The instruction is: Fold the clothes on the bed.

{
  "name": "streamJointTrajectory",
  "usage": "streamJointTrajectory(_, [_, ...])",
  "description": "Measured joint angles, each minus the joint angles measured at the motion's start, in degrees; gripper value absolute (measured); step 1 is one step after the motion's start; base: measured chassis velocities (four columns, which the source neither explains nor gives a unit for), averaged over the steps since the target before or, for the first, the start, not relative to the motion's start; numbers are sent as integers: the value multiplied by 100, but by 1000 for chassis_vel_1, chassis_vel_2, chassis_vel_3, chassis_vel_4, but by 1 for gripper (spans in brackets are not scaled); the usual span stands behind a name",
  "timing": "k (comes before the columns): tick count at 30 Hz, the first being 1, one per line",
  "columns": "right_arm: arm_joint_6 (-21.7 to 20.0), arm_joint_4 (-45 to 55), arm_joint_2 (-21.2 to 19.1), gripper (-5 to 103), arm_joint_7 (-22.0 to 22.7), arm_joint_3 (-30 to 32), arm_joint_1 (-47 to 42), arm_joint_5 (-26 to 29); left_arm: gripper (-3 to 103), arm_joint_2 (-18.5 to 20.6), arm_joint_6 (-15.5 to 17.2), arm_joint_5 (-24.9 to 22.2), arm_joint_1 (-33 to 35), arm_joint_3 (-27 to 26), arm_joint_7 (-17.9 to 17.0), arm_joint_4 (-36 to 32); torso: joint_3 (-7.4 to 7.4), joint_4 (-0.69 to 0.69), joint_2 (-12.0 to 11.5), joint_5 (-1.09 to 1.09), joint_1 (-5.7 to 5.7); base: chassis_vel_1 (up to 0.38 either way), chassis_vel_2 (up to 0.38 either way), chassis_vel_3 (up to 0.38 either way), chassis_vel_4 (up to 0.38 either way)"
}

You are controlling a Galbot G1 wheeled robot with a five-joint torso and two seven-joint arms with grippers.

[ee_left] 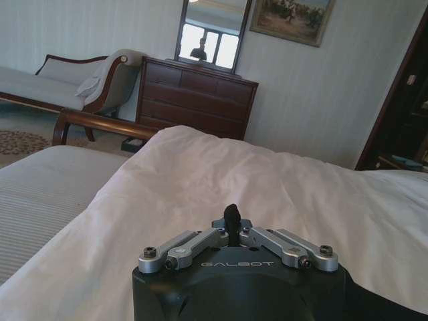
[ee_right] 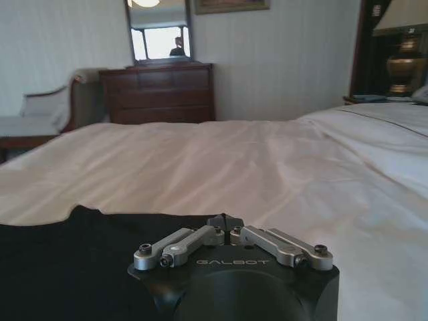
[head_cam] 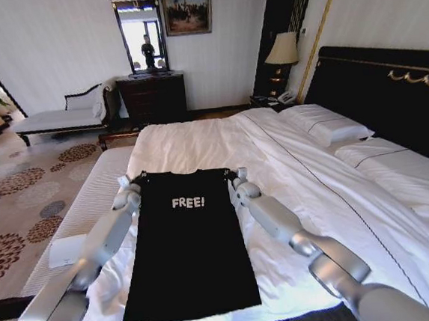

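T-shirt point(head_cam: 186, 245): black, white "FREE!" lettering facing up, laid flat in a broad panel on the white duvet near the foot edge of the bed point(head_cam: 290, 169), collar end toward the far side, hem toward the robot.
Left gripper point(head_cam: 132, 184): at the shirt's far left corner, by the shoulder; in the left wrist view point(ee_left: 232, 215) its fingers are drawn together with a small tuft of black fabric pinched between them.
Right gripper point(head_cam: 235, 178): at the far right corner of the shirt; in the right wrist view point(ee_right: 225, 221) fingers together over the black cloth edge, seemingly nipping it, though the contact is hard to make out.
Bedding: pillows point(head_cam: 328, 126) lie at the headboard side, well apart from the shirt.
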Motion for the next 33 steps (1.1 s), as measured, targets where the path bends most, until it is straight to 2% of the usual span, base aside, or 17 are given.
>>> streamJointTrajectory(5, [308,-1125,349,0,-186,153,442,-504,2,-252,-12,52,-398,141,145,721,0,-1,0,-1,0,0,0,0,0])
streamJointTrajectory(9, [516,-1654,561,0,-291,299,628,-770,2,-345,-16,158,-587,264,222,1030,0,-1,0,-1,0,0,0,0,0])
streamJointTrajectory(16, [713,-1862,746,0,-232,512,693,-1000,2,-446,-54,259,-597,268,247,1006,-1,1,0,-1,-2,0,0,0,0])
streamJointTrajectory(22, [769,-1512,673,0,-168,571,407,-1054,2,-437,-237,432,-305,111,155,604,-1,-2,0,-1,-2,0,0,0,0])
streamJointTrajectory(29, [852,-496,392,0,-1,442,-278,-1099,2,-211,-452,653,615,-170,54,-552,-2,0,0,0,-3,0,0,0,0])
streamJointTrajectory(33, [903,230,154,0,30,375,-813,-1062,2,-138,-742,1060,1137,-322,18,-925,-1,0,0,-1,-2,0,0,0,0])
